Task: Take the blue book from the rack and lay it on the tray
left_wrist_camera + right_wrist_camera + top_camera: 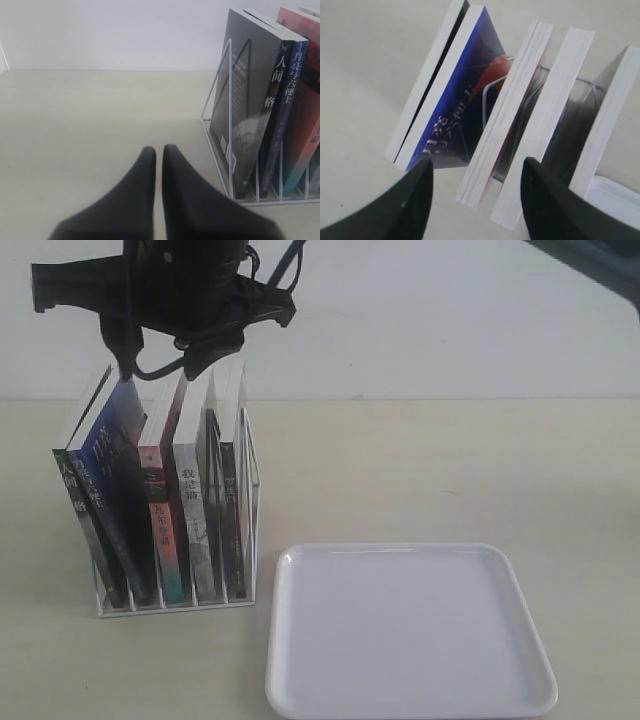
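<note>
The tray (410, 630) lies at the near edge of the surface; the rack (176, 607) stands toward the left edge, with the blue book (455, 105) leaning in it. The right fingers (410, 200), apart, straddle the neighbouring books (505, 120), so closing here may clamp the wrong volume; the left fingers (145, 170) are together.

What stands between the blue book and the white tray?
The exterior view shows the red-spined book and the other books right of the blue book in the rack, then a narrow bare strip of table before the tray.
</note>
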{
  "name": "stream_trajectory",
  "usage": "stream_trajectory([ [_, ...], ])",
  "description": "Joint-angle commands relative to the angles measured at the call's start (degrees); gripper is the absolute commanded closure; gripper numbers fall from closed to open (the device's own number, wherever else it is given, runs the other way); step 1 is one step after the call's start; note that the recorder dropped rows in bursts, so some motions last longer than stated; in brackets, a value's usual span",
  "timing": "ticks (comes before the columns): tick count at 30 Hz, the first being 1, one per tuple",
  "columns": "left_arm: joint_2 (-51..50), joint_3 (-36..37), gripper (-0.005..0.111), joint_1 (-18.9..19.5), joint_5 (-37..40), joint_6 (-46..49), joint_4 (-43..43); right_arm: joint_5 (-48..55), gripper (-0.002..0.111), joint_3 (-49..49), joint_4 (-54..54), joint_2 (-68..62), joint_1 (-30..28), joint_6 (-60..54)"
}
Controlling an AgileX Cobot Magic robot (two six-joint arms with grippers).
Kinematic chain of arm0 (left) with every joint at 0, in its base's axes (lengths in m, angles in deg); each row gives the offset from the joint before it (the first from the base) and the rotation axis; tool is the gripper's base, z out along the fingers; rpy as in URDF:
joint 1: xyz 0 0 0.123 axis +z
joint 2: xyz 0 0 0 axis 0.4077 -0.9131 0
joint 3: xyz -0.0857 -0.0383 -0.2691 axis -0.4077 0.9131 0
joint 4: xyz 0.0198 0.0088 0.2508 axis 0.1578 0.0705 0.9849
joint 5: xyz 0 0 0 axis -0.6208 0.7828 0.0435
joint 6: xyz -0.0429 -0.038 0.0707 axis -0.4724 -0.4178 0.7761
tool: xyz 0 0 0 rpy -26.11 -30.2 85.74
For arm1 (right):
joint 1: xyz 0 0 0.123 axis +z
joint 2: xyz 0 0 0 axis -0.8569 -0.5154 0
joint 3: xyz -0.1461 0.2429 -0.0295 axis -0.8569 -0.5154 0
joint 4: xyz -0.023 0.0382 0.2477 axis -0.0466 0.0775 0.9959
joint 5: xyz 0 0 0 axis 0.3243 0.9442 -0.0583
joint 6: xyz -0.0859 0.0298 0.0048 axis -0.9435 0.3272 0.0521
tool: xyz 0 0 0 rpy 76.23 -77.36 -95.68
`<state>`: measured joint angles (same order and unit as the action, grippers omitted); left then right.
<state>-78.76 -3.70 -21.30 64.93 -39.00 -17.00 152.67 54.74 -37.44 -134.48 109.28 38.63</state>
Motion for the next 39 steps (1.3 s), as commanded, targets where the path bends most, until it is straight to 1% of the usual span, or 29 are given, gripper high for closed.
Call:
stream_trajectory([
  [1,0.20,0.18,0.103,0.01,-0.40,-0.13,0.07,-0.24,0.057,0.37,-0.07,0.14,0.12,-0.28],
  [10,0.20,0.18,0.103,0.01,-0.40,-0.13,0.07,0.33,0.057,0.37,-1.80,-1.16,0.12,0.41],
  [18,0.20,0.18,0.103,0.01,-0.40,-0.13,0.07,-3.05,0.057,0.37,-1.80,-3.07,1.32,0.26],
  [39,0.20,0.18,0.103,0.01,-0.40,-0.13,0.07,-4.51,0.057,0.37,-2.33,-6.21,1.74,3.15],
])
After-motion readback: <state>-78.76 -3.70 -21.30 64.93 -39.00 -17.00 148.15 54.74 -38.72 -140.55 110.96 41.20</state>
